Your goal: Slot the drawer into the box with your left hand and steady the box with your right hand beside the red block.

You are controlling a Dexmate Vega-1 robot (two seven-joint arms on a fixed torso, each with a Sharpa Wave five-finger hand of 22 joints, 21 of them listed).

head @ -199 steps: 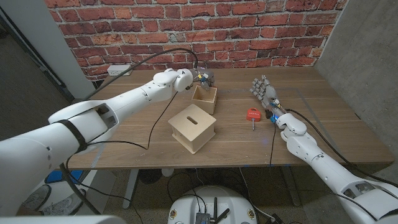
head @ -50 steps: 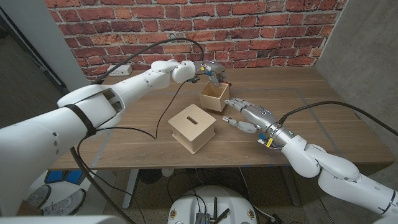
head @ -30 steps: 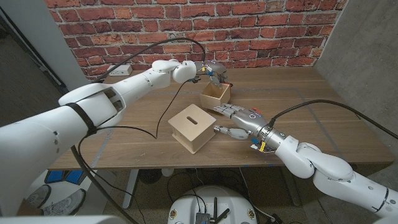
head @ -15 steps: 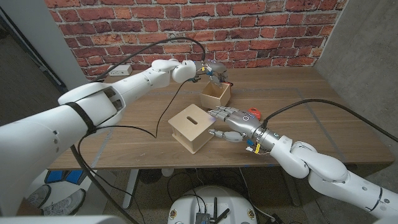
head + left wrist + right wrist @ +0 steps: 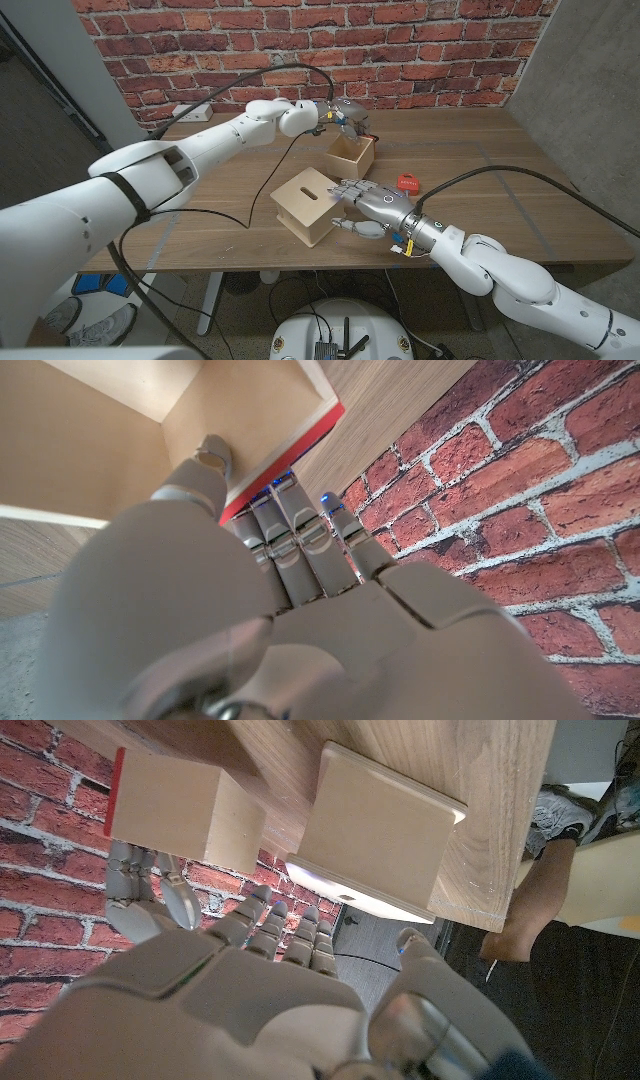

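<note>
On the wooden counter (image 5: 520,190), in front of a brick wall (image 5: 420,40), the largest item is the box (image 5: 310,204): pale plywood w/ a slot in its top face, sitting near the counter's front edge, turned corner-on to the camera. Right wrist view shows the box (image 5: 385,825) w/ the drawer (image 5: 185,808) just beside it, not touching.

Drawer (image 5: 350,154) is smaller, an open-topped wooden tray w/ a red edge, behind the box & apart from it, tipped a little. Not in the box yet.

Left hand (image 5: 343,113) reaches in from behind the drawer & grips its far wall. Left wrist view: thumb lies inside the drawer (image 5: 150,420), the other fingers (image 5: 300,540) pressed together down the outside of the red-edged wall, so the wall is pinched between them.

Right hand (image 5: 370,205) is at the box's right side, approx. level w/ its top. Fingers stretched toward the box & a bit apart, thumb lower down; fingertips at or just short of the box's side. Contact can't be told from head view. Holds nothing.

Red block (image 5: 407,183): small, on the counter right of the drawer, just behind the right hand.

Black cable (image 5: 255,170) hangs from the left arm & trails across the counter left of the box.
</note>
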